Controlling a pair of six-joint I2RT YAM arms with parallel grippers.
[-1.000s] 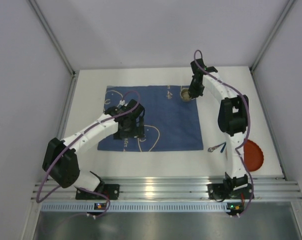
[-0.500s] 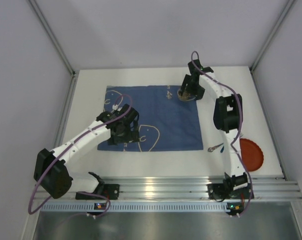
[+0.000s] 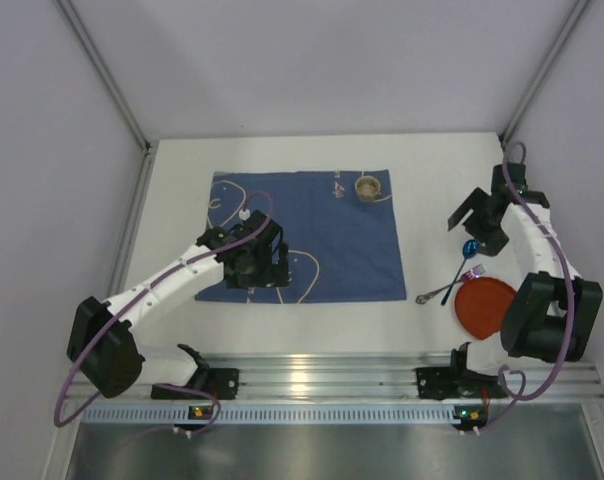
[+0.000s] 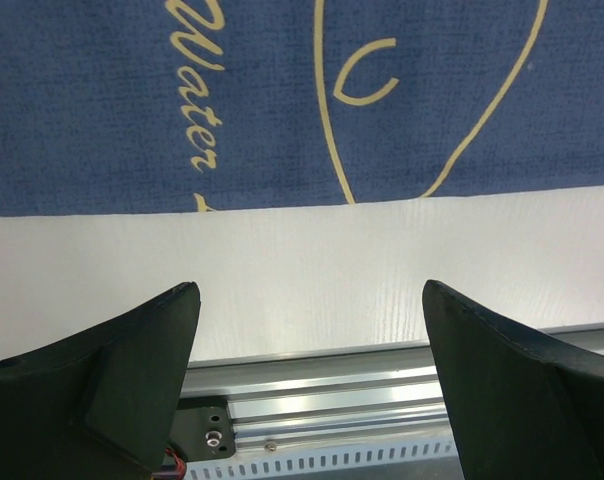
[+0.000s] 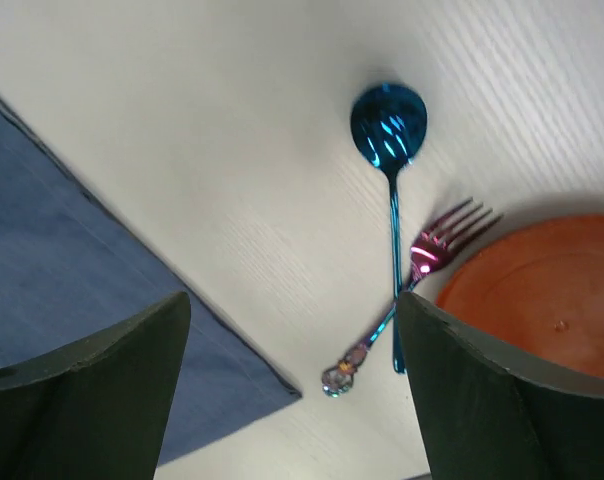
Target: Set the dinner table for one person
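Observation:
The dinner table (image 3: 427, 160) is a white tabletop with a blue patterned mat (image 3: 322, 240) in its middle. A small tan cup (image 3: 369, 187) stands upright on the mat's far right corner, free of both grippers. On the bare table right of the mat lie a blue spoon (image 5: 389, 125) and a purple fork (image 5: 427, 248), crossed, beside an orange plate (image 5: 557, 290). My right gripper (image 5: 292, 320) hovers open above them, holding nothing. Over the mat's near edge (image 4: 282, 110), my left gripper (image 4: 309, 300) is open and empty.
An aluminium rail (image 4: 342, 390) with the arm bases runs along the near table edge. Grey walls close in the table at the back and sides. The plate (image 3: 485, 307) sits near the front right corner, beside the right arm's elbow.
My right gripper opened, left the cup on the mat and swung right and nearer, over the spoon and fork. The left arm drew back, then shifted only slightly.

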